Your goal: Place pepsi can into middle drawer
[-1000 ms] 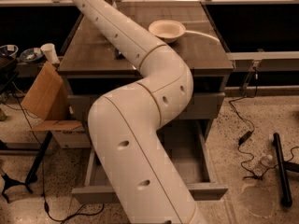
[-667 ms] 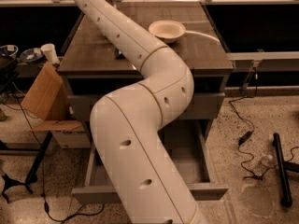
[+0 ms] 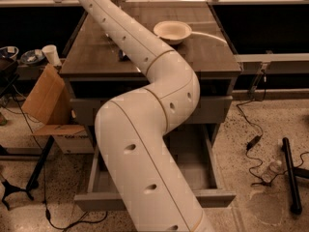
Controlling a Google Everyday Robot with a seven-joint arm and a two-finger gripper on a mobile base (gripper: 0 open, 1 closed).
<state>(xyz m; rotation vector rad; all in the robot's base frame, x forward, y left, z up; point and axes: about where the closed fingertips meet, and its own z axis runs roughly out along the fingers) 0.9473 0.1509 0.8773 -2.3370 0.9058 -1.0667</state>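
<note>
My white arm (image 3: 145,129) rises from the bottom of the camera view, bends over the cabinet and runs up and left across its top. The gripper is behind the arm, out of sight. The middle drawer (image 3: 198,170) is pulled out below the arm, showing its plain grey tray; the arm hides much of it, and the part that shows holds nothing. The pepsi can is not in view. A small dark thing (image 3: 122,56) peeks out beside the arm on the cabinet top; I cannot tell what it is.
A white bowl (image 3: 173,32) sits on the cabinet top (image 3: 212,57). The top drawer's grey front (image 3: 215,109) is above the open one. A cardboard box (image 3: 46,98) and a white cup (image 3: 50,54) are at left. Cables, a black pole (image 3: 291,178) and a bottle (image 3: 273,168) lie at right.
</note>
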